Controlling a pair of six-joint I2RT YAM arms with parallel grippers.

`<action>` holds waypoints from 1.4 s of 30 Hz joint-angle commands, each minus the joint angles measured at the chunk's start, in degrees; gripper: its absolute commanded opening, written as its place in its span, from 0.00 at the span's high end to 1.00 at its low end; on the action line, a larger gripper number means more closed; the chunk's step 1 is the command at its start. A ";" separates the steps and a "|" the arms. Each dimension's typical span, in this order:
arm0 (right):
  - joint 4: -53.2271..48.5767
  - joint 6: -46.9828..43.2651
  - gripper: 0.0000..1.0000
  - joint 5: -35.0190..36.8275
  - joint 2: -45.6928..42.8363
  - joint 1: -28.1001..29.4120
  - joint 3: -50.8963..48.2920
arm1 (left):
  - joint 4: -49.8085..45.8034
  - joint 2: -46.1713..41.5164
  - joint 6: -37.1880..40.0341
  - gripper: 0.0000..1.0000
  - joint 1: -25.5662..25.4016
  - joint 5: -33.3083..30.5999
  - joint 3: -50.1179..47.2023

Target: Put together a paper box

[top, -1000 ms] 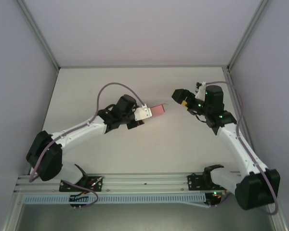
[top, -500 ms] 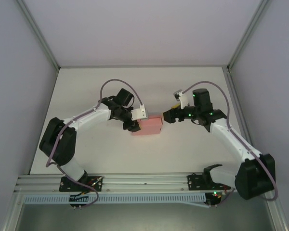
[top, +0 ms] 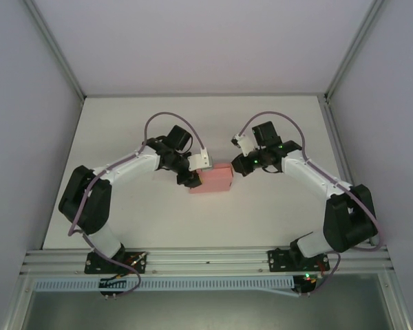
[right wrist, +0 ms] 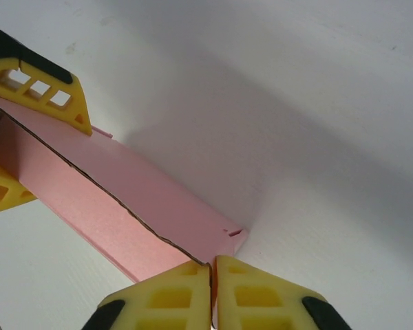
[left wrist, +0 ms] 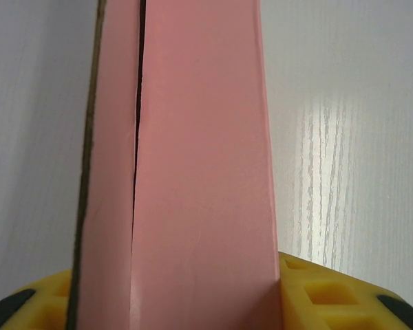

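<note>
Pink thin card forms the single rectangular paper box [top: 211,179], which is held above the white table [top: 124,124] between two grippers. The left gripper [top: 191,180] clamps its left end between yellow pads [left wrist: 323,295]. The right gripper [right wrist: 212,292] is closed at the box's right corner, possibly nipping a card edge. Pale grey walls [top: 27,103] enclose the table.

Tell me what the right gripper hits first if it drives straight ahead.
The paper box: its near end sits right at the shut fingertips of the right gripper. Past it, the left gripper holds the far end.
</note>
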 commanded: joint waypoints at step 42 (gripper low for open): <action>11.73 13.36 1.00 16.29 -8.88 4.95 -13.96 | 3.30 4.65 -8.23 0.47 0.18 -9.45 2.47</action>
